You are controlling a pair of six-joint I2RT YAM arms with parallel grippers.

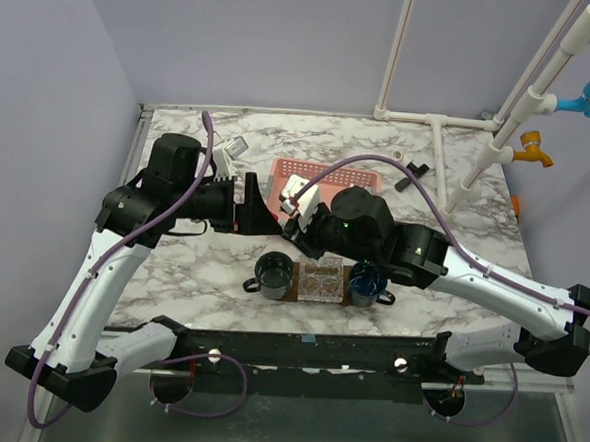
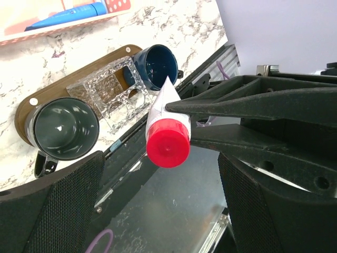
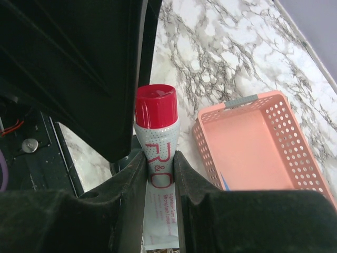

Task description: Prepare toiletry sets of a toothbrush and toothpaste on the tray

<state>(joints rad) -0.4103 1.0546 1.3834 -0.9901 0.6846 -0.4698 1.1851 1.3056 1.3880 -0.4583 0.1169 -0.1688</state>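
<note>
- Closest to both wrist cameras is the toothpaste (image 3: 156, 145), one white tube with a red cap and pinkish-red lettering. It is held up off the marble table (image 3: 221, 52), between the basket and the tray.
- One right gripper (image 3: 158, 163) is clamped on the tube's body just below the cap, a finger pressed against each side.
- One left gripper (image 2: 160, 163) faces the cap head-on with its jaws spread wide. The two mesh pads (image 2: 63, 205) stand well out to either side of the cap and neither touches it (there is a clear gap on both sides).
- One tray (image 2: 100, 60), a dark brown board with rounded ends, lies on the marble near the table's front edge.
- Two mugs stand on the tray, one at each end: a dark grey-green mug (image 2: 63, 129) and a dark blue mug (image 2: 155, 66).
- One clear, dimpled holder (image 2: 113, 92) sits between the mugs on the tray.
- One pink basket (image 3: 295, 142) with perforated walls rests farther back on the table. A blue item (image 2: 68, 16) lies inside it, but what it is cannot be told.
</note>
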